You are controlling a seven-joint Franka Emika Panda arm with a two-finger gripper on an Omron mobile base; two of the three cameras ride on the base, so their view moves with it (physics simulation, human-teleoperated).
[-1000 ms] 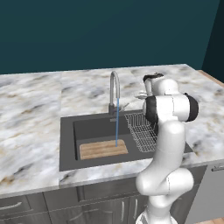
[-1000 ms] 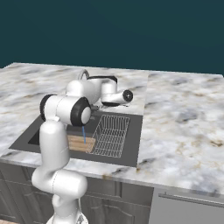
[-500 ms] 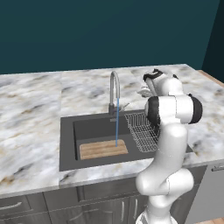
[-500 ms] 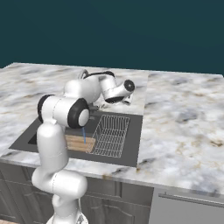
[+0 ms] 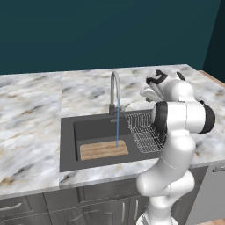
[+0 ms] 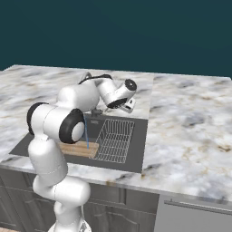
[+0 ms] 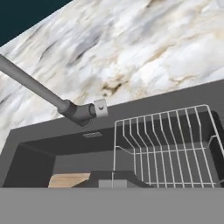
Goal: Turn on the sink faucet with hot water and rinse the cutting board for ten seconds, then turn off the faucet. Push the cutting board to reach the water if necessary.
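- Left base view: compared with the earlier picture, the hand sits farther right and is tilted, above the marbled tabletop [image 5: 35, 110] behind the wire dish rack [image 5: 145, 132]. The water [image 5: 117, 123] falls from the sink faucet [image 5: 115, 90] onto the cutting board [image 5: 103, 150], which lies flat at the front of the sink [image 5: 68, 145].
- Right base view: the gripper [image 6: 128, 106] hangs over the sink's back edge, jaws shut and holding nothing.
- Hand view: the faucet's grey spout and small lever cross the upper left; a light-brown strip of board shows low in the basin.
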